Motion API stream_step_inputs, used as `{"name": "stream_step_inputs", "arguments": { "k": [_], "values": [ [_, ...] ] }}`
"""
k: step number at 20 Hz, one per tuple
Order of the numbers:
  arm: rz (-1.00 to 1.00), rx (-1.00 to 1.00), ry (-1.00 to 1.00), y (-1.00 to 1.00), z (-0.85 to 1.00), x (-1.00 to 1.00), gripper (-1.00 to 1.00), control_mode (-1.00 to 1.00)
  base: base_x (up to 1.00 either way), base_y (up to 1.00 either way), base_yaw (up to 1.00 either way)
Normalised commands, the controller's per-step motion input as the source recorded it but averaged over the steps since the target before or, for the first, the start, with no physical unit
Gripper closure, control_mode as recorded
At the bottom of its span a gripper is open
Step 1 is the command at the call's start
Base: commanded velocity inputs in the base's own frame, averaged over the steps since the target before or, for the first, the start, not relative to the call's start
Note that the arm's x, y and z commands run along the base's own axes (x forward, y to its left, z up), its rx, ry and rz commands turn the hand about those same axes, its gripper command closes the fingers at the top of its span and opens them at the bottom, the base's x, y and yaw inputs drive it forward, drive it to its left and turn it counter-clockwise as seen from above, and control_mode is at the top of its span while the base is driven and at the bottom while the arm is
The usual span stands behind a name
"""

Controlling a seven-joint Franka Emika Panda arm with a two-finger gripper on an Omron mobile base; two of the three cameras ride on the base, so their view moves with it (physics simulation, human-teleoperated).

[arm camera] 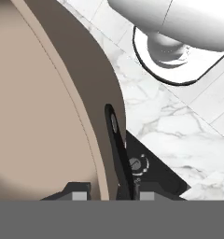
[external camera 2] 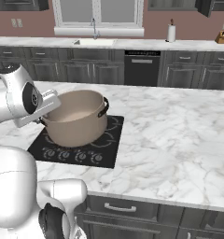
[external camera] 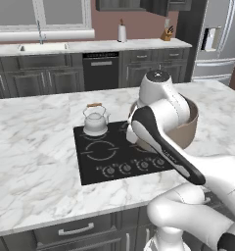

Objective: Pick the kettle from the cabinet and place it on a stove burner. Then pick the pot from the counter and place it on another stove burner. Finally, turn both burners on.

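In the hand view we see our fingers (arm camera: 107, 193) straddling the wall of the pot (arm camera: 44, 116), one tip inside the beige bowl and the other outside against the taupe wall, so they pinch the rim right at the dark side handle (arm camera: 116, 144), which runs down between the two tips. Beyond that outer tip lie a corner of the black cooktop (arm camera: 151, 175) with one round knob (arm camera: 135, 163) and the marble desk (arm camera: 165, 121). The right base view gives what the hand camera cannot: the whole pot (external camera 2: 76, 119), upright over the cooktop (external camera 2: 104, 151) with its far handle (external camera 2: 105, 106) on the side away from our fingers, though we cannot tell from there whether its base touches the glass; the wrist hides the near rim and the fingers themselves. The left base view adds the kettle (external camera: 95, 120), upright on the rear left burner (external camera: 96, 131), a short way from our fingers on the same side of the pot as the grip. There the arm covers most of the pot (external camera: 188, 130), leaving only its right wall showing. The front left burner (external camera: 99, 150) and the knob row (external camera: 134, 167) lie bare between kettle and desk (external camera: 31, 162) edge.
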Motion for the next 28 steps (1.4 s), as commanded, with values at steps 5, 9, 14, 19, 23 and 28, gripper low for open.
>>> {"name": "stream_step_inputs", "arguments": {
  "k": [5, 9, 14, 19, 23, 28],
  "values": [
    [0.11, 0.01, -0.04, -0.37, 0.0, 0.45, 1.0, -1.0, 0.0, 0.0, 0.0],
    [0.13, 0.02, -0.01, -0.22, 0.0, 0.51, 1.0, -1.0, 0.0, 0.0, 0.0],
    [0.17, 0.03, 0.0, -0.05, 0.0, 0.52, 1.0, -1.0, 0.0, 0.0, 0.0],
    [0.1, 0.04, 0.0, -0.17, 0.0, 0.46, 1.0, -1.0, 0.0, 0.0, 0.0],
    [0.02, 0.0, 0.0, -0.26, -0.1, 0.3, 1.0, -1.0, 0.0, 0.0, 0.0],
    [0.0, -0.1, 0.0, -0.03, -0.26, 0.37, 1.0, -1.0, 0.0, 0.0, 0.0]
  ]
}}
